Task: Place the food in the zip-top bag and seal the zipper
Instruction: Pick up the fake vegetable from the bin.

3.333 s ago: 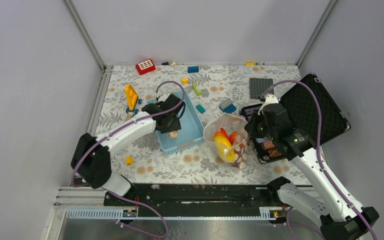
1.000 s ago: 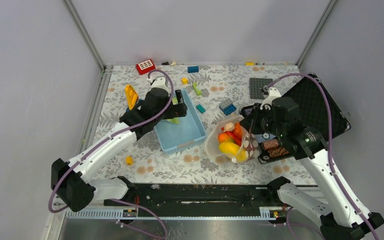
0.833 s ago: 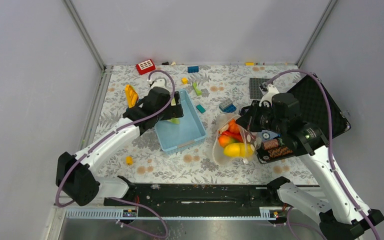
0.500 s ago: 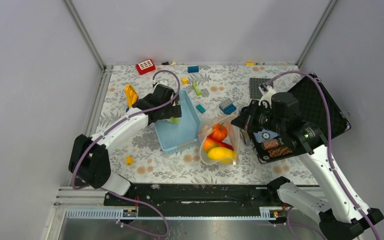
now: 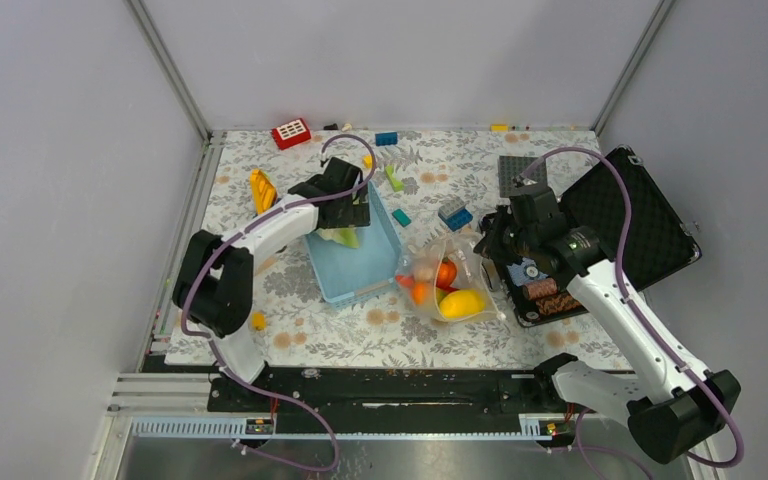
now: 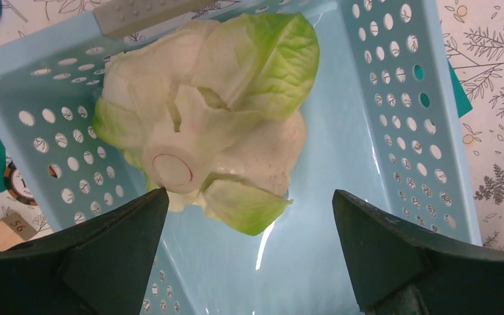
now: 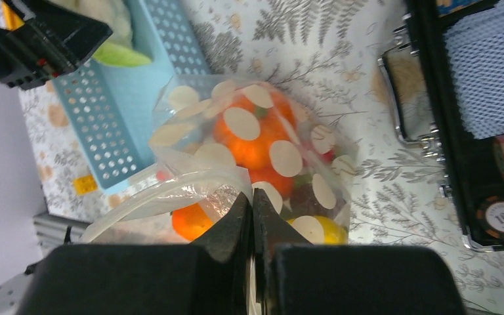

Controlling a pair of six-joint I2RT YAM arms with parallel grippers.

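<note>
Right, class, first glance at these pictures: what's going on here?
The right claw is shut on the mouth edge of the dotted zip-top bag, which lies on the table, unsealed, holding orange, red and yellow toy food. The left claw is open over the cauliflower, which sits in the blue basket, ungripped.

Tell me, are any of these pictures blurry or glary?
Left wrist: cauliflower sharp, the left tool slightly soft at the bottom edge, a white glint on the blue basket. Right wrist: dotted bag clear, the right tool blurred. Top external: even light, faint shadows.
</note>
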